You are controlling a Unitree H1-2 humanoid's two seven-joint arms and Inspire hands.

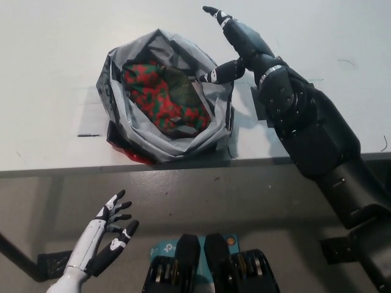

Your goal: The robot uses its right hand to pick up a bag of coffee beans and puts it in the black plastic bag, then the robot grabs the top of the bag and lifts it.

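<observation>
At upper centre of the frame, the black right hand [235,46] reaches over the rim of the black plastic bag [211,131].

Its fingers are spread and grasp nothing; one digit touches the bag's upper right edge. The red-and-green bag of coffee beans [160,94] lies inside the open bag on the white table [49,55]. At lower left, the white left hand [107,238] rests below the table edge, fingers apart and empty.
</observation>
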